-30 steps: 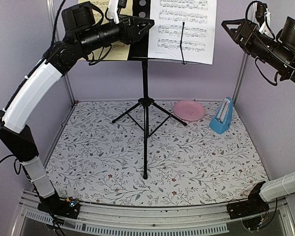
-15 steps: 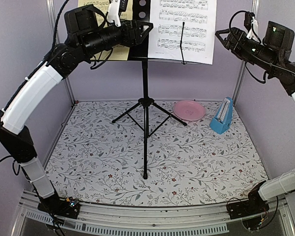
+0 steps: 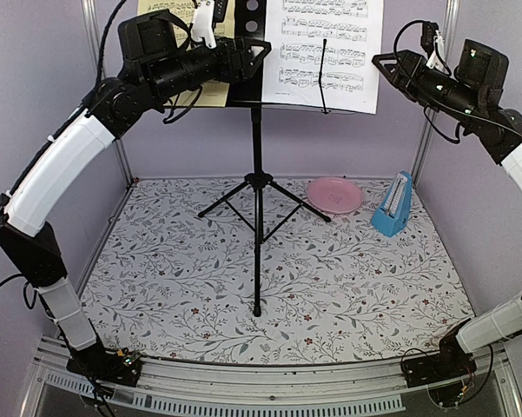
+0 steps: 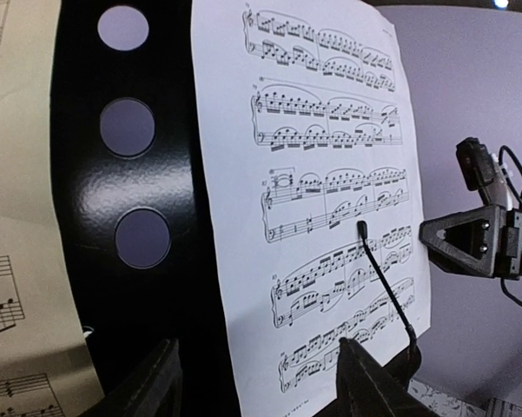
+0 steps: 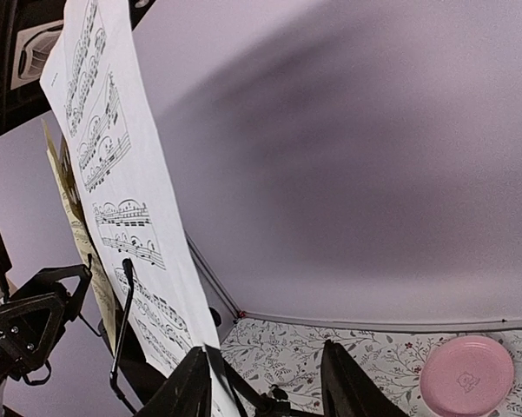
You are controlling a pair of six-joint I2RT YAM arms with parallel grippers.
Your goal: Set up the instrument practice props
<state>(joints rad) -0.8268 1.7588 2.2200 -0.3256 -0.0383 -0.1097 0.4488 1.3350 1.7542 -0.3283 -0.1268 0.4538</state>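
Top external view showed the left arm rising from its near-left base, arching up and over, with its forearm nearly level and the left claw (image 3: pixel 262 45) at the black perforated-metal music stand on a tripod (image 3: pixel 257 130). Its jaws stood apart, straddling the stand's panel and the lower left edge of the white sheet of printed music (image 3: pixel 326 43). Whether they touched either could not be told.

The right arm climbed the right side and bent leftward. The right claw (image 3: pixel 380 62) pointed at the white sheet's right edge, just beside it, jaws apart and holding nothing.

A pale-yellow sheet of printed music (image 3: pixel 201 92) sat on the stand's left half, partly hidden behind the left arm. A thin black wire page holder (image 3: pixel 324 74) lay across the white sheet. The small blue pyramid-shaped metronome (image 3: pixel 393 207) stood on the floral-patterned desk (image 3: pixel 243 287) at the back right, near a pink round plate (image 3: pixel 334 194).

Both sheets carried staves of notes. The mark on the plate was too small to read.
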